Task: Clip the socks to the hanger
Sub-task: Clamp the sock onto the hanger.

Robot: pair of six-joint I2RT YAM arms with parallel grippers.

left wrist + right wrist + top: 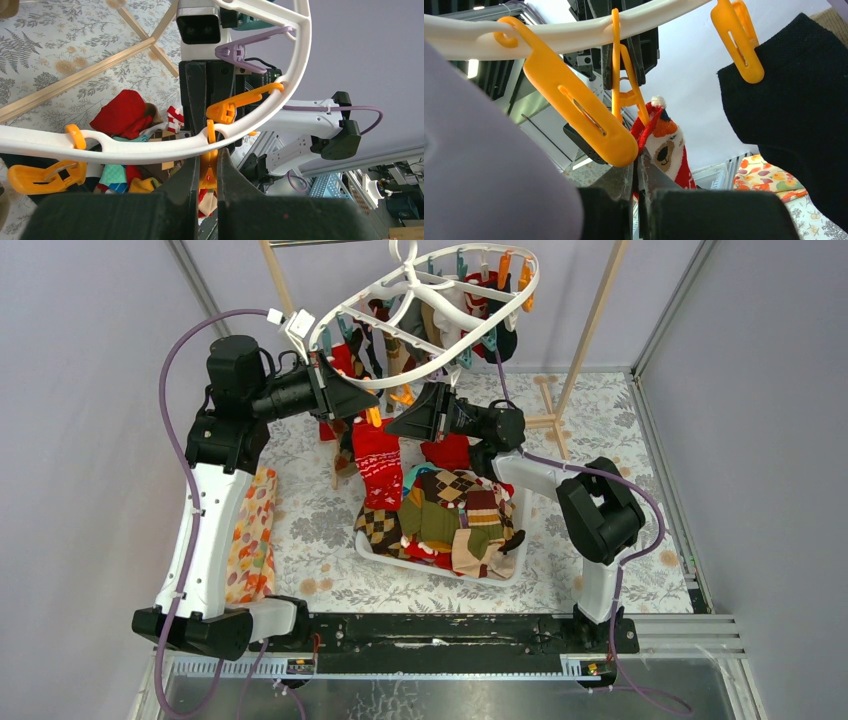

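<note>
The white oval hanger (430,320) hangs at the top centre, with several socks clipped on it. My left gripper (372,408) is at its near rim, shut on a dangling orange clip (207,172) just under the ring (150,147). My right gripper (392,427) is close beside it, shut on the top edge of a red sock (378,465) with a bear face (669,150). The sock's edge sits right at that clip's lower end (629,100). The sock hangs down over the basket. More socks (450,515) are piled in the basket.
The white basket (440,577) stands mid-table below the hanger. An orange floral cloth (250,535) lies at the left. The wooden pole frame (590,330) stands behind right. A black sock (794,100) and other orange clips (584,120) hang close to my right gripper.
</note>
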